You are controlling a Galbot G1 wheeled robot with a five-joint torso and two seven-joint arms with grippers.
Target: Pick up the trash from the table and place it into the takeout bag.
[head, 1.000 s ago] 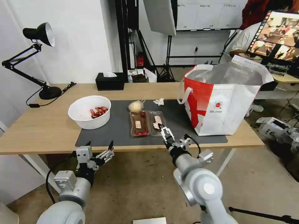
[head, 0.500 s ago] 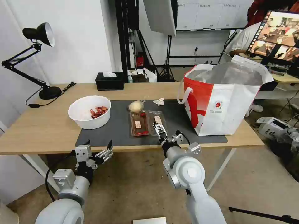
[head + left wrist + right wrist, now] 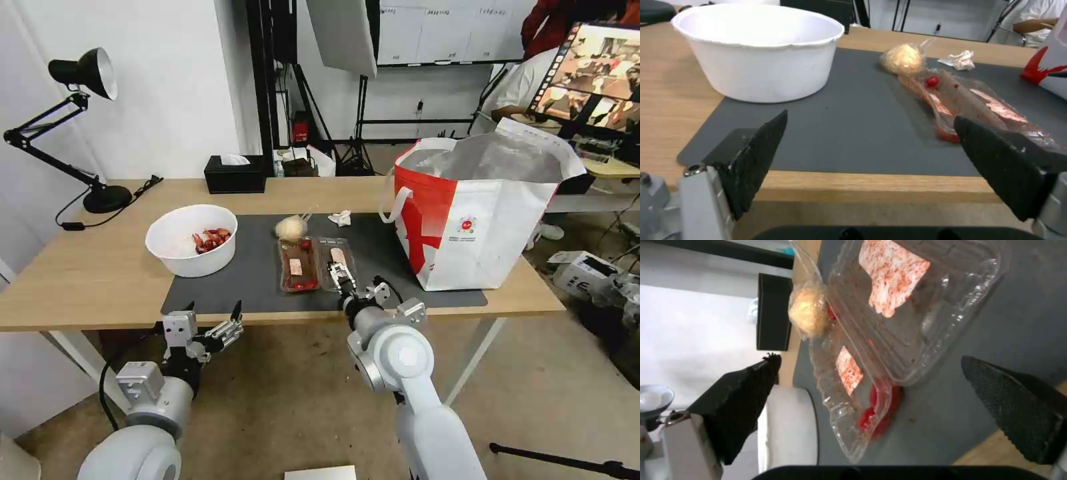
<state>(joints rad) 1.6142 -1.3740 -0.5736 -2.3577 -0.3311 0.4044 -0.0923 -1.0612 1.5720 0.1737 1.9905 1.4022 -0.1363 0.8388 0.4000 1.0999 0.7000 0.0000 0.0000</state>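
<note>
a: how is the right hand [image 3: 339, 274] posed?
b: the right arm is stretched forward from low in the head view, and the hand is held over the near end of the clear hinged tray [image 3: 319, 264], above its right half. in the right wrist view its fingers [image 3: 1018, 410] are seen spread wide, with the tray [image 3: 907, 316] lying between and beyond them. nothing is gripped.

a: and the left hand [image 3: 212, 319]?
b: it is held in front of the bench [image 3: 80, 273] edge, level with the near left corner of the dark grey mat [image 3: 247, 280]. its fingers [image 3: 755, 156] are spread wide and nothing is held.

a: where is the trash found?
b: the tray lies open on the mat, red scraps showing in its left half. the beige wrapped ball [image 3: 291, 228] is set just behind it, touching its far end. the crumpled white tissue [image 3: 341, 217] lies near the mat's far edge. the white bowl of red shells [image 3: 191, 240] is placed at the mat's left edge.

a: and the takeout bag [image 3: 477, 213]?
b: it is stood upright at the right end of the bench, its foil-lined mouth open.
</note>
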